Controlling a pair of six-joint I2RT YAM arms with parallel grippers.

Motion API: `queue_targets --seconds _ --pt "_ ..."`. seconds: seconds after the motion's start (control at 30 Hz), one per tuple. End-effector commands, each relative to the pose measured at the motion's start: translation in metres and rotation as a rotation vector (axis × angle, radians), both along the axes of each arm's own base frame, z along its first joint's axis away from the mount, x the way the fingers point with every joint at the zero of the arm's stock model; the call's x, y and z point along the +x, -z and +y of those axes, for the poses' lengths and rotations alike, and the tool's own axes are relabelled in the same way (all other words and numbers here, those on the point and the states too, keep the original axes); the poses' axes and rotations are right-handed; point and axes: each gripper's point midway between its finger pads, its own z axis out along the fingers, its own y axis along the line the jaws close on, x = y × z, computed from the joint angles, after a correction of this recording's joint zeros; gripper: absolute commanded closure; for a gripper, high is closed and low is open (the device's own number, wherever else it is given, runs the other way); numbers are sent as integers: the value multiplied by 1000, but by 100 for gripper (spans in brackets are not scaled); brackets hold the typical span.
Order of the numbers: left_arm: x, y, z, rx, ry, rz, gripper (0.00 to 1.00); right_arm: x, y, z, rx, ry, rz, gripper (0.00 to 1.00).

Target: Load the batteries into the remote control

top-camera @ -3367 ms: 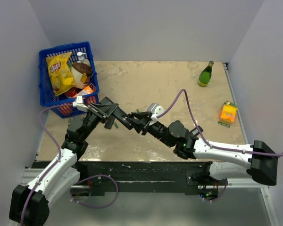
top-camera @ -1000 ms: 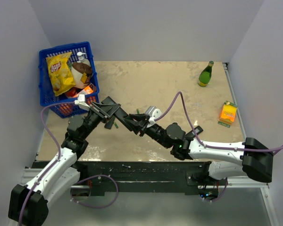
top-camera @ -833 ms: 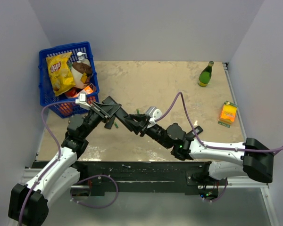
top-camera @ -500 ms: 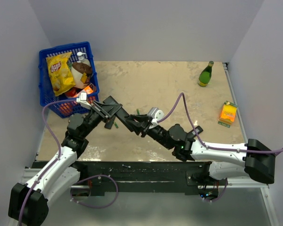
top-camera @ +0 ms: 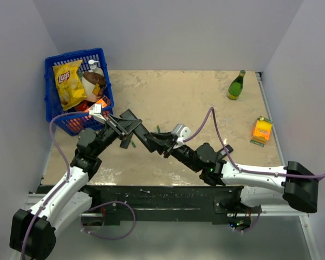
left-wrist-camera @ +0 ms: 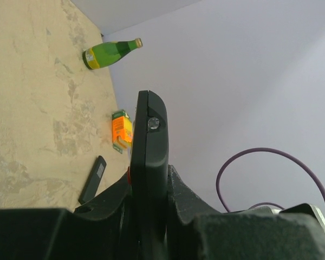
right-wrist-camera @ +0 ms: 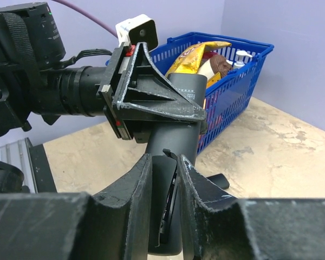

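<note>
- Long, slim, matte black bar remote control: I am holding it in the air above the beige mottled table. It is spanning the gap between my two arms, left of the table's middle and near the blue plastic basket.
- Left gripper: the jaws are narrow and clamping the remote edge-on across its thickness. Its far end is projecting past my fingers and carrying a small pale round spot that I cannot identify.
- Right gripper: my fingers are standing narrow at the face of the remote's other end, inside its flanks. I cannot tell whether they are pressing on it.
- Handling, as a judgement: I am treating the remote as a light, rigid plastic shell with a smooth skin, so it is likely to twist or slide if pinched near one end only. The better hold is across the long flanks at mid-body, keeping clear of the buttons and the battery bay.
- Batteries: I am seeing two small green cylinders on the table, most likely them. I am judging them hard, smooth and prone to rolling, best pinched across the barrel at mid-length.
- Small flat black bar: it is lying on the table, apart from the remote. I cannot tell whether it is a cover or another remote.
- Green glass bottle and orange carton: both are sitting at the table's right side, well apart from the work.
</note>
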Motion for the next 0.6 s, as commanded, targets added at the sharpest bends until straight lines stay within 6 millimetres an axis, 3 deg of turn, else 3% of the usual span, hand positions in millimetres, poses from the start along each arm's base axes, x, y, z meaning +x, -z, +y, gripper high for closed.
queue_targets --seconds 0.0,0.13,0.33,0.5,0.57 --pt "-10 -28 -7 -15 59 -73 100 9 -10 -11 12 51 -44 100" --pt "-6 -25 -7 4 50 -78 100 12 -7 -10 12 53 -30 100" --pt "18 13 -7 120 0 -29 100 25 5 -10 2 61 45 100" --pt "48 67 1 269 -91 48 100 63 48 -22 -32 123 205 100" --pt "61 71 6 365 -124 20 100 66 65 -28 -85 156 302 100"
